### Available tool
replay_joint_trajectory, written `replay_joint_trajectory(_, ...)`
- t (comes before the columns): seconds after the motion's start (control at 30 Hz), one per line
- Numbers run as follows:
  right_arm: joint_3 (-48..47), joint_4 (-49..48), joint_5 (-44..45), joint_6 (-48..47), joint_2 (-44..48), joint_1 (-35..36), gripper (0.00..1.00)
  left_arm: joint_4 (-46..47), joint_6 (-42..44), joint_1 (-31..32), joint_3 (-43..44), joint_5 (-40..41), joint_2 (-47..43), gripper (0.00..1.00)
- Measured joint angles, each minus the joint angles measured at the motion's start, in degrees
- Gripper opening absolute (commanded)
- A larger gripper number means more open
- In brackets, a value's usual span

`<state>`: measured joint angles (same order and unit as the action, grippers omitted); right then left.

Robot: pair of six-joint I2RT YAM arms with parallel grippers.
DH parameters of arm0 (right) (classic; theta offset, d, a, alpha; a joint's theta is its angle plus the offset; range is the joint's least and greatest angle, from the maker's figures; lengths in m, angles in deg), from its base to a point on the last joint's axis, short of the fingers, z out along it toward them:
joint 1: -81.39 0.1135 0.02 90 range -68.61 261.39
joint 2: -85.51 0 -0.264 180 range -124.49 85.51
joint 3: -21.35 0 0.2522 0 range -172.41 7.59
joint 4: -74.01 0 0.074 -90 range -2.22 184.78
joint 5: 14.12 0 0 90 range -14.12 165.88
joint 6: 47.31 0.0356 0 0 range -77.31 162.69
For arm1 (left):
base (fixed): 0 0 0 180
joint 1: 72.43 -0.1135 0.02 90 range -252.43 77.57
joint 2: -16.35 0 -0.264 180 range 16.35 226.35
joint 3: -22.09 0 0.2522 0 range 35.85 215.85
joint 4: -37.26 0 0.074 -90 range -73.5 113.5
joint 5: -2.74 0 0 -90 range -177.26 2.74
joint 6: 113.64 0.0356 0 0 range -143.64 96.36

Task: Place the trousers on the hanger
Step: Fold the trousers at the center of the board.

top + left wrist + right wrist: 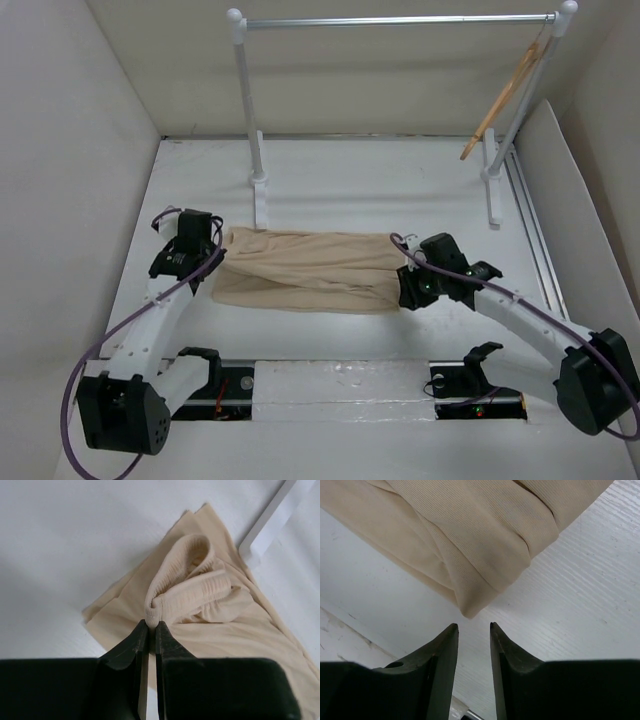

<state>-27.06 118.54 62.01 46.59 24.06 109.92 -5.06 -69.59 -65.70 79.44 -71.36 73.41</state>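
The beige trousers [310, 270] lie flat across the middle of the table, waist to the left. My left gripper [218, 250] is shut on the bunched elastic waistband [152, 611]; in the left wrist view the jaws [152, 625] pinch its near fold. My right gripper [402, 296] is open at the leg ends. In the right wrist view its fingertips [473, 626] sit just short of a folded cuff corner [472, 607], not touching it. The wooden hanger [505, 95] hangs slanted from the right end of the rail.
A white-posted rack with a silver rail [395, 20] stands at the back; its left foot [260, 195] is close behind the waistband and shows in the left wrist view [267, 525]. White walls enclose the table. A metal track [535, 235] runs along the right.
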Motion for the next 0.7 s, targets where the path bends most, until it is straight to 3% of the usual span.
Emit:
replay_joint_trajectory(0.13,0.0,-1.3,-0.1,-0.5,-2.0,0.0,0.48,-5.2,-1.4,2.1,-0.1,-0.3,-3.1,0.00)
replay_joint_trajectory(0.3,-0.3,-3.4,-0.1,-1.2,-6.4,0.0,0.37,-10.8,-4.3,0.7,-0.6,-4.5,-5.2,0.00)
replay_joint_trajectory(0.33,-0.3,-3.7,-0.1,-1.4,-7.0,0.0,0.30,-11.5,-5.0,0.4,-1.2,-5.3,-5.6,0.04)
replay_joint_trajectory(0.37,-0.4,-4.1,-0.2,-1.6,-7.6,-0.1,0.27,-12.1,-5.8,0.3,-2.1,-6.3,-6.4,0.17)
replay_joint_trajectory(0.4,-0.5,-4.5,-0.3,-1.6,-8.3,-0.1,0.23,-13.4,-6.6,0.3,-2.8,-7.0,-7.3,0.33)
replay_joint_trajectory(0.43,-0.6,-4.7,-0.4,-1.7,-8.7,-0.1,0.19,-14.8,-7.1,0.3,-3.0,-7.7,-8.0,0.61)
replay_joint_trajectory(0.47,-0.6,-4.8,-0.4,-1.8,-8.8,-0.2,0.16,-15.7,-7.5,0.3,-3.0,-8.1,-8.6,0.70)
replay_joint_trajectory(0.53,-0.6,-4.9,-0.5,-2.0,-8.8,-0.5,0.15,-16.7,-8.3,0.3,-2.6,-7.9,-9.1,0.80)
replay_joint_trajectory(0.7,-0.6,-4.7,-0.7,-2.2,-8.2,-0.8,0.14,-15.6,-5.5,0.8,1.2,-5.6,-6.8,0.74)
